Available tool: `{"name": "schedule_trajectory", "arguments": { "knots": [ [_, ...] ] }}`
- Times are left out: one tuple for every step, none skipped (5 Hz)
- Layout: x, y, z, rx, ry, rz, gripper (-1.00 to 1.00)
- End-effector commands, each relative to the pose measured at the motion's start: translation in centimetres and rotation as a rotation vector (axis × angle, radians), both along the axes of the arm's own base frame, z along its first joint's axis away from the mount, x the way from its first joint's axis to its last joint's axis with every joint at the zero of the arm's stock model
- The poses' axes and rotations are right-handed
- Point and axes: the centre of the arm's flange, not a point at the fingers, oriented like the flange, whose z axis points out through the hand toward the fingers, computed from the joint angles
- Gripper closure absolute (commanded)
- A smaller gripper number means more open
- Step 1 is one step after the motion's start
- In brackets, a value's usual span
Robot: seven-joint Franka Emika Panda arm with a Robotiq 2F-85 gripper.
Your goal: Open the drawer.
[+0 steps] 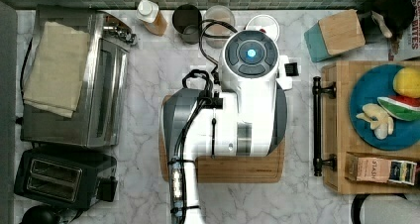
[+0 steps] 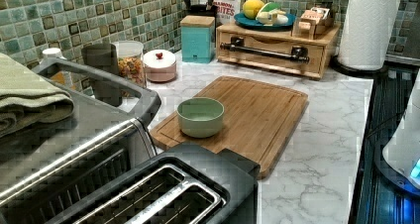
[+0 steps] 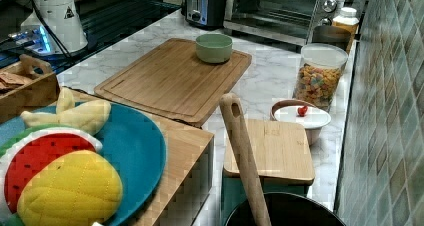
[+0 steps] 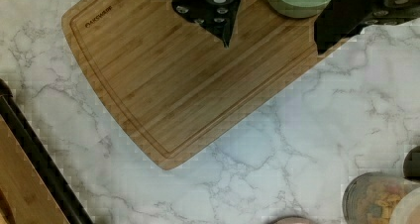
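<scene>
The drawer [image 2: 271, 41] is a shallow light-wood unit at the back of the counter in the left view. Its long black bar handle [image 2: 265, 51] runs across the front panel, which sits flush. In the top view the drawer [image 1: 341, 135] is at the right, its handle [image 1: 317, 127] facing the arm [image 1: 247, 85] at the centre. In the wrist view my gripper [image 4: 275, 45] is open, high above the bamboo cutting board [image 4: 188, 85]. The handle [image 4: 39, 159] is well off to one side of it. Nothing is between the fingers.
A green bowl [image 2: 200, 116] sits on the cutting board [image 2: 247, 110]. On the drawer unit are a blue plate [image 1: 376, 105] of toy food and a tea box [image 1: 379, 168]. A teal block [image 1: 334, 34], cereal jar [image 3: 319, 81], toaster oven [image 1: 74, 80], toaster [image 1: 59, 177] and paper towel roll [image 2: 369, 26] ring the counter.
</scene>
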Motion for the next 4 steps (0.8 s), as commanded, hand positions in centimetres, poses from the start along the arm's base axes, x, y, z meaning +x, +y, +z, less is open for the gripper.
{"name": "schedule_trajectory", "arguments": {
  "knots": [
    [-1.6,-1.3,-1.8,-0.030,-0.032,0.099,-1.00],
    [-2.2,-3.3,-2.8,-0.082,0.004,0.246,-1.00],
    [-3.0,-6.7,-3.7,-0.097,0.050,0.428,-1.00],
    [-4.3,-10.8,-4.4,-0.091,0.053,0.565,-1.00]
  ]
}}
